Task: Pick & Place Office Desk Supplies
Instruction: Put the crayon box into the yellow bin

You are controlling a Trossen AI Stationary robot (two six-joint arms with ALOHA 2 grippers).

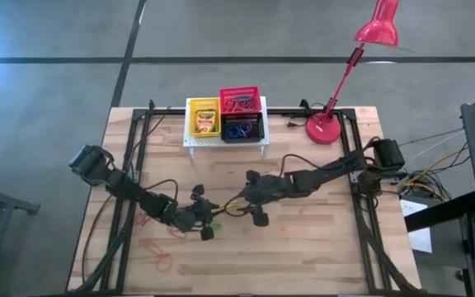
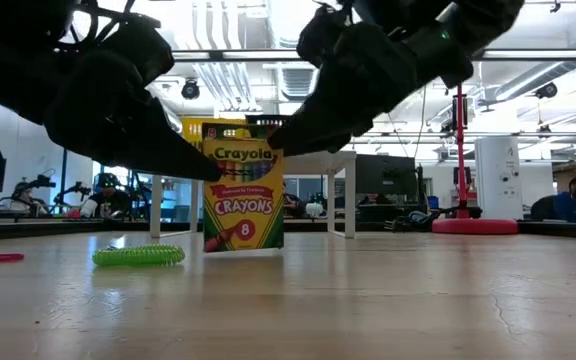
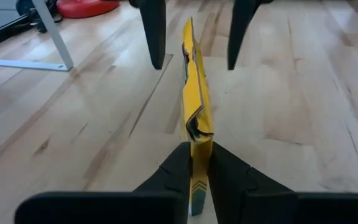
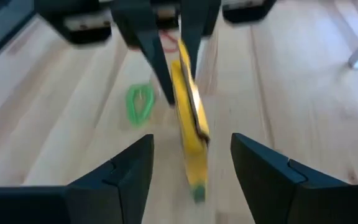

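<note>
A small yellow-and-green cardboard crayon box (image 2: 243,198) stood upright on its narrow end near the middle of the pale wooden plank table (image 1: 320,247), its printed face turned toward the low camera and its thin top edge visibly creased. The left gripper (image 3: 197,163) was clamped on one narrow edge of that box, its two dark, wedge-shaped fingers (image 3: 173,171) pressed flat against the card on either side. The right gripper (image 4: 191,163) faced it from the opposite side with its blunt black fingers (image 4: 126,171) spread wide, one on each side of the box and clear of the card. Just beside the box on the tabletop lay a thin green elastic loop (image 2: 139,256), coiled and ribbed in texture. A thin red elastic loop (image 1: 163,262) lay on the boards nearer the front edge of the table, well apart from the box. At the rear of the table, a white perforated metal stand (image 1: 225,142) carried a yellow plastic mesh basket (image 1: 204,105) holding a second crayon box (image 1: 205,122), a red plastic mesh basket (image 1: 241,93) beside it holding tangled loops, and a black plastic mesh basket (image 1: 244,129) with blue loops inside. A red desk lamp (image 1: 330,124) with a round base stood beside the stand.
</note>
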